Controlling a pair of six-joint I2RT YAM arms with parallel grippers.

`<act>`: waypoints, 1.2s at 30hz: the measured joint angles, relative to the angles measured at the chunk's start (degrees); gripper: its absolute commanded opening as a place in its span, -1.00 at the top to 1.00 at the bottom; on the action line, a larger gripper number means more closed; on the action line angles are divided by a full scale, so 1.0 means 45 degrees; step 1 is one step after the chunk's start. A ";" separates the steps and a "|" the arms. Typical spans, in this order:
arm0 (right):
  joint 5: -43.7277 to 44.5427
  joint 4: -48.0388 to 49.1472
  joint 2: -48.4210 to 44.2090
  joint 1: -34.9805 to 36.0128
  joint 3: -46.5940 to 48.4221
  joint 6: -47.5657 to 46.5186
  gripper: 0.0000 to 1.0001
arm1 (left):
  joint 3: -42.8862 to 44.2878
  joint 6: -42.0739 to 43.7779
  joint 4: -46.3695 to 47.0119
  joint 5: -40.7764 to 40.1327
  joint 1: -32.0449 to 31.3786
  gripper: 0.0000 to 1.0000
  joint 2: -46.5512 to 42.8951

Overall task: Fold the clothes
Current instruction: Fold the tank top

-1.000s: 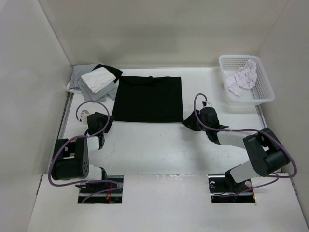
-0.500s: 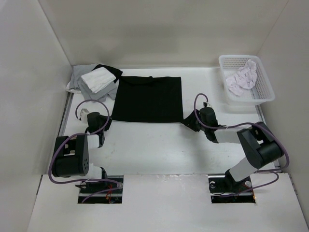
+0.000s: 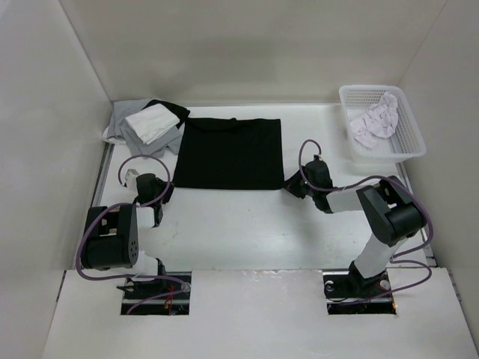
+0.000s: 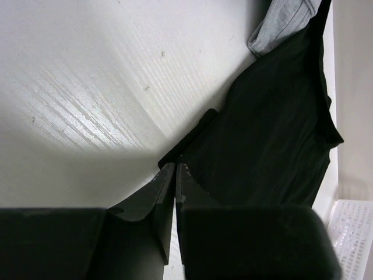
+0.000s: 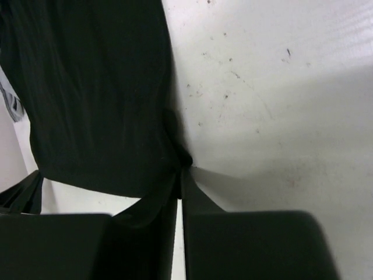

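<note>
Pinching, left: my left gripper (image 4: 175, 169) has its jaws drawn almost together on the near left corner of the black T-shirt (image 3: 230, 153).
Pinching, right: my right gripper (image 5: 180, 170) is likewise nearly closed, with fabric puckering at its tips on the near right corner.
Shirt's place: spread flat on the table (image 3: 239, 224), left of the white basket (image 3: 408, 142) and apart from it; the side farthest from the basket touches the garment pile (image 3: 146, 123).
Long axis: side to side, pointing toward the basket; the near hem runs between my two grips.
Direction from fingers: the whole cloth lies beyond both sets of tips, away from my bases.
Nearer arm: neither; each has its own corner.
Next move, I judge: raise both corners evenly and carry the hem over to the far edge.
</note>
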 measured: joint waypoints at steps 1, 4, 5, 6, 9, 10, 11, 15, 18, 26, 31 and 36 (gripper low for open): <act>0.0005 0.0019 0.0078 -0.0010 0.0058 0.0049 0.96 | 0.0000 0.0000 0.0010 -0.0005 0.0000 0.97 0.0000; 0.0024 0.0073 0.0107 -0.0010 0.0083 0.0083 1.00 | 0.0005 -0.0005 0.0000 0.0000 0.0000 1.00 -0.0015; 0.0049 0.0092 0.0078 -0.0010 0.0078 0.0073 1.00 | 0.0000 -0.0010 -0.0053 0.0005 -0.0005 1.00 -0.0087; 0.0083 0.0083 -0.0015 -0.0010 0.0058 0.0039 1.00 | 0.0005 -0.0010 -0.0146 0.0010 -0.0024 1.00 -0.0243; 0.0136 -0.0068 -0.1205 0.0019 -0.0374 -0.0117 1.00 | 0.0000 -0.0010 -0.0816 0.0029 -0.0170 1.00 -0.1661; 0.0165 -0.0233 -0.2021 0.0039 -0.0627 -0.0238 1.00 | 0.0000 -0.0005 -0.1054 0.0034 -0.0243 1.00 -0.2375; 0.0194 -0.0510 -0.2948 0.0083 -0.0835 -0.0350 1.00 | 0.0005 0.0000 -0.1355 0.0053 -0.0325 1.00 -0.3269; 0.0709 -0.2613 -0.7990 0.0748 -0.1141 -0.1122 1.00 | 0.0364 0.0083 -0.3327 0.0185 -0.0641 1.00 -0.7640; 0.1583 -0.5119 -1.2041 0.1807 -0.0520 -0.1904 1.00 | 0.1593 0.0301 -0.5348 0.0204 -0.0743 1.00 -1.0671; 0.4755 -1.0477 -1.6130 0.5343 0.4503 -0.3342 0.98 | 0.5853 0.0933 -0.8238 -0.0058 -0.2059 1.00 -1.3945; 0.6052 -1.1332 -1.5523 0.6023 0.5032 -0.4104 0.97 | 0.6149 0.1069 -0.8820 -0.0374 -0.2380 1.00 -1.3755; 0.4619 -1.0506 -1.2556 0.3147 0.3861 -0.4624 0.96 | 0.5013 0.1059 -0.8514 -0.0704 -0.2390 1.00 -1.1803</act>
